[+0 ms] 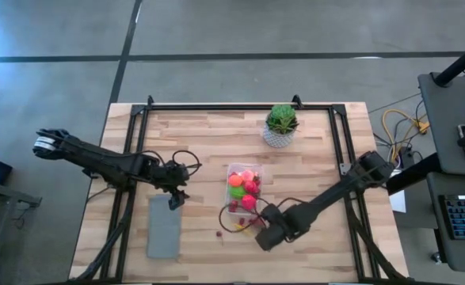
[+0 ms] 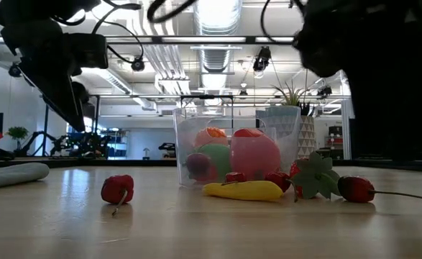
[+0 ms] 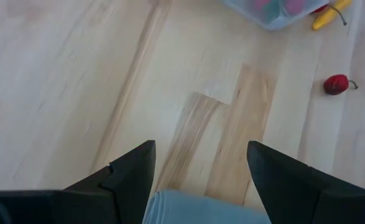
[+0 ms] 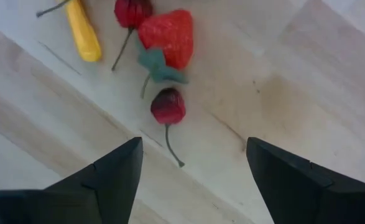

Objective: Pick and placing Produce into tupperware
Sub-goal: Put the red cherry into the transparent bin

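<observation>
The right pincer (image 4: 191, 165) hangs part open over a cherry (image 4: 168, 106) beside the tub (image 1: 244, 188). The left pincer (image 3: 201, 168), also part open, hovers above the grey mat (image 1: 165, 227).

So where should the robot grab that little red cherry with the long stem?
Probably by its round red body, not the thin stem, which would likely slip. It lies flat on the table, clear of the strawberry, stem trailing away. The right pincer, open just before it, could come straight down with one finger either side of the body.
</observation>
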Action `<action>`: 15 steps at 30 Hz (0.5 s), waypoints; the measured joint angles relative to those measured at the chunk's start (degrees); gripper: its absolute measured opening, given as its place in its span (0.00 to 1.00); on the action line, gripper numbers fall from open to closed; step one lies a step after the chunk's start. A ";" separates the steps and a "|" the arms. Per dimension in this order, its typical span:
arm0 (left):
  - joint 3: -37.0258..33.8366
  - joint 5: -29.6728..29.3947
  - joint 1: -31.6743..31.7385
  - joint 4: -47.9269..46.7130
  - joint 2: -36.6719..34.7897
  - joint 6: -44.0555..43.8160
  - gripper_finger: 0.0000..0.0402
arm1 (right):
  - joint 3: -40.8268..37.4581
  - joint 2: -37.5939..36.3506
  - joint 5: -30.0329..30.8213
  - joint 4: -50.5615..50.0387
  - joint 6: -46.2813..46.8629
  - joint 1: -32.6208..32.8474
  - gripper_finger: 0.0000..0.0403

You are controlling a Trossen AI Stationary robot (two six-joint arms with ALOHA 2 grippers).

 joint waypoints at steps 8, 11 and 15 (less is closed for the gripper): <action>-0.29 -0.11 0.04 0.61 -0.10 -0.02 0.60 | 0.02 0.00 -4.04 2.92 -2.49 -3.11 0.65; -0.29 -0.11 0.04 0.53 0.07 -0.04 0.60 | 0.04 0.70 -5.09 3.07 -2.54 -3.95 0.64; -0.29 -0.13 0.04 0.79 0.07 -0.07 0.60 | 0.11 2.30 -6.45 3.10 -3.12 -4.02 0.64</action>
